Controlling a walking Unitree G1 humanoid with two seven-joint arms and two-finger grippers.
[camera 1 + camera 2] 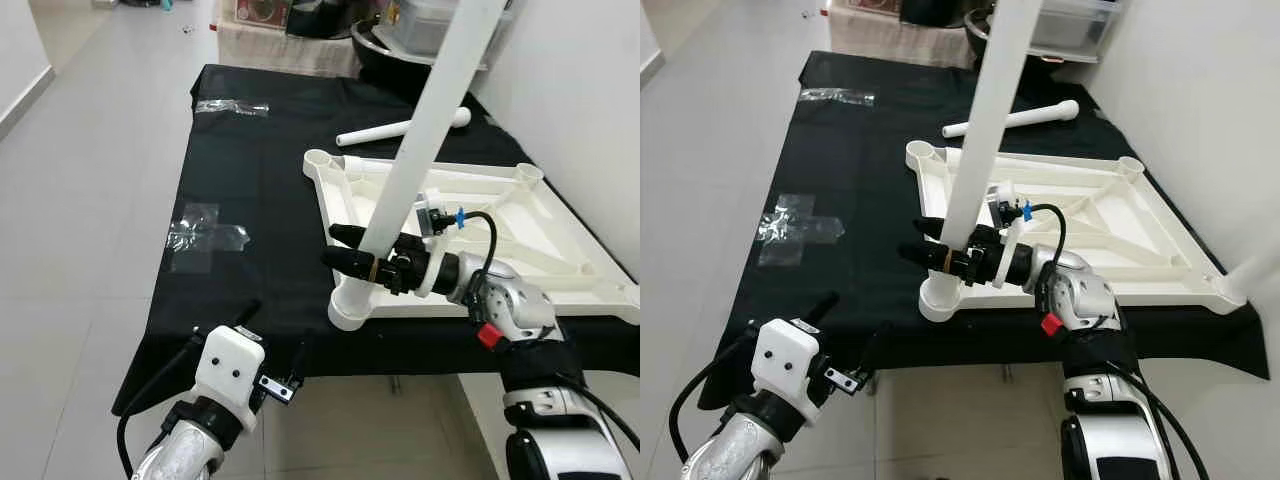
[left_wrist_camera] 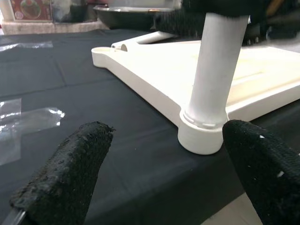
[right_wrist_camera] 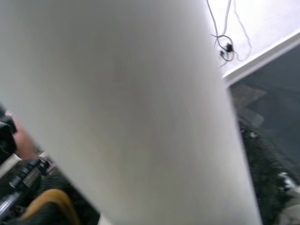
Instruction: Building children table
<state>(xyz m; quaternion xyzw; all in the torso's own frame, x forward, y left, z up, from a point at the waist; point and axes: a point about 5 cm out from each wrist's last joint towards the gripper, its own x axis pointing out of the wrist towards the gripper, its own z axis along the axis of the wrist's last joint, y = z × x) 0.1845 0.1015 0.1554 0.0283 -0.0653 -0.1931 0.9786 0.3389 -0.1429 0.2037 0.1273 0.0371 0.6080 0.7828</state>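
Left gripper (image 1: pixel 275 375) hangs low at the desk's near edge, jaws spread, nothing between them; its wrist view looks across the black cloth at the socket. Task's thing: white table leg (image 1: pixel 420 150), standing in the near-left corner socket (image 1: pixel 352 306) of the upturned white tabletop (image 1: pixel 520 225), leaning a little toward the far right. Right gripper (image 1: pixel 350 250) reaches in from the right, jaws pinched on the leg well above the socket. Seating looks incomplete, judging by the lean, though depth in the socket cannot be told. Second leg (image 1: pixel 400 128) lies loose on the cloth beyond the tabletop; another stands in the near-right corner socket; the far corner sockets are empty. Risks: pressing down while the leg is off-axis could jam it crooked or skid the tabletop on the cloth, since nothing braces the tabletop; the socket corner sits right at the desk's near edge, so a slide toward the robot could tip it off. Letting go early may let the tall leg topple. Room: wide bare cloth to the left with tape patches (image 1: pixel 205 232); wall close on the right; clutter and a bowl (image 1: pixel 400 45) at the far end, near the leg's top.
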